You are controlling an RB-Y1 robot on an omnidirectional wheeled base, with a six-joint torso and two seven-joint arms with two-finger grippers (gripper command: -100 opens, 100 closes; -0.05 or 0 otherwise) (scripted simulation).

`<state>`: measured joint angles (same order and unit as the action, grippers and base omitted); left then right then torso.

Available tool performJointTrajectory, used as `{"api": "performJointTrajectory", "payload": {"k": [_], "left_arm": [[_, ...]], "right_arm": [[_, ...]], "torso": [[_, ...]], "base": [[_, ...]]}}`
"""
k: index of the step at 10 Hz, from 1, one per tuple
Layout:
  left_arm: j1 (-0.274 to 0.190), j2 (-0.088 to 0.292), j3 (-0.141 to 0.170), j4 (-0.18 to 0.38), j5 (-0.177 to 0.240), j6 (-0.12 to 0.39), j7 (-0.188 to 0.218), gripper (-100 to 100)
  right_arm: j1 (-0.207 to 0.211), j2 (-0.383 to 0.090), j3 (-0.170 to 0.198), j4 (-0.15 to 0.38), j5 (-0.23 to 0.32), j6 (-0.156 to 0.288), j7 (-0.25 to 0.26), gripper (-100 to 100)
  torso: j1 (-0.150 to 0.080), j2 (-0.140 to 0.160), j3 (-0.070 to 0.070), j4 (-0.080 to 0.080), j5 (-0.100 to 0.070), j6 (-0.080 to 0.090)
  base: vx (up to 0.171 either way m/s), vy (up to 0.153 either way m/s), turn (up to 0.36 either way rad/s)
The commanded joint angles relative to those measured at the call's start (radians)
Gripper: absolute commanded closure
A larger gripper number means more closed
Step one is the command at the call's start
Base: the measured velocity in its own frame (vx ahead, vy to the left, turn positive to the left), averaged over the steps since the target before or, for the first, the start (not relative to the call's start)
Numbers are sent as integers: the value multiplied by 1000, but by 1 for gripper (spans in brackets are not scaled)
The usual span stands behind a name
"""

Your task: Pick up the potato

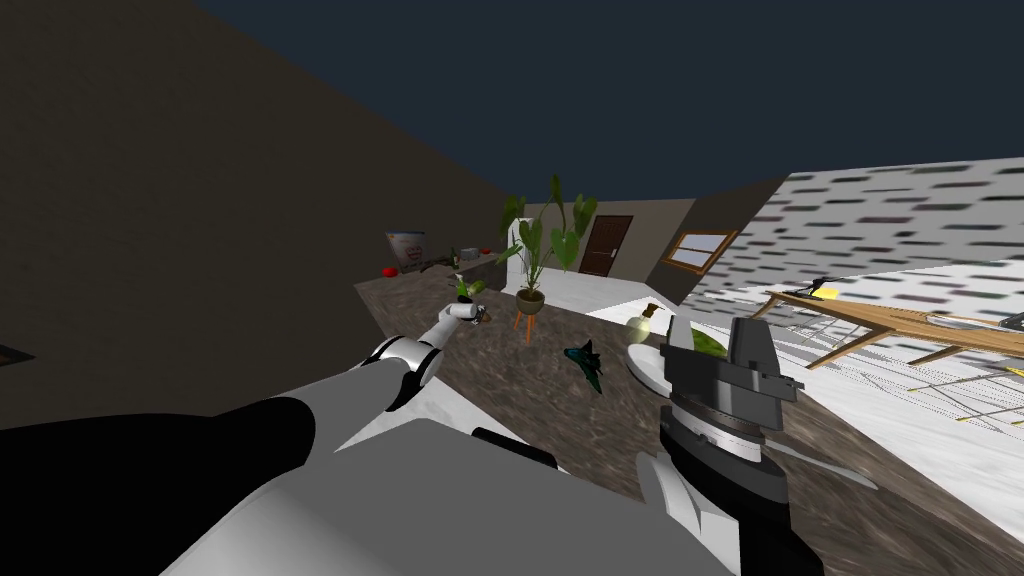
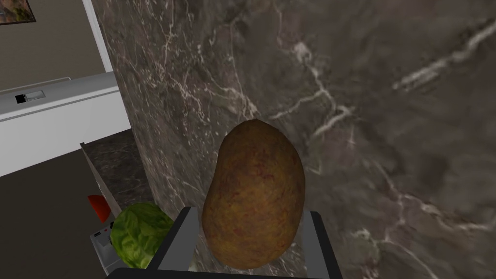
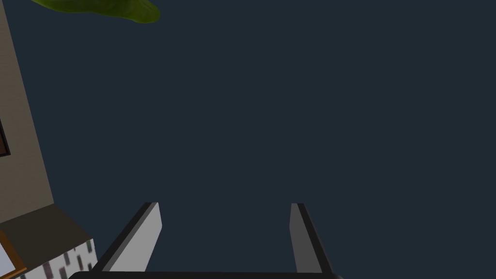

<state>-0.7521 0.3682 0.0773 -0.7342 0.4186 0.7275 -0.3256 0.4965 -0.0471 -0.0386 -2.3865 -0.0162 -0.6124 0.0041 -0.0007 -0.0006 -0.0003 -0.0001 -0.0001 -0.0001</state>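
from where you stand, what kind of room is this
Probably a kitchen in an open-plan house: a dark marbled counter, a potato gripped by my left gripper, a green lettuce nearby, and a wooden table further off.

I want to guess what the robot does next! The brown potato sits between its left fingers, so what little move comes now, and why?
Probably lift the left gripper straight up a little. Its light grey fingers seem to press both sides of the brown oval potato, with the dark veined stone counter right behind it.
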Motion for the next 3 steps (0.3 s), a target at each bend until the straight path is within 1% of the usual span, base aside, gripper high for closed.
{"api": "performJointTrajectory", "payload": {"k": [1,2,3], "left_arm": [[-12,10,1,-13,6,28,-3,100],[-3,5,0,-15,1,15,1,100],[-4,6,0,-17,1,20,2,0]], "right_arm": [[0,0,0,0,0,0,0,0],[0,0,0,0,0,0,0,0],[0,0,0,0,0,0,0,0]], "torso": [[0,0,0,0,0,0],[-1,3,2,1,0,-1],[-1,3,2,1,0,0]], "base": [[-61,-23,48],[-37,-15,17],[-5,-2,-1]]}}
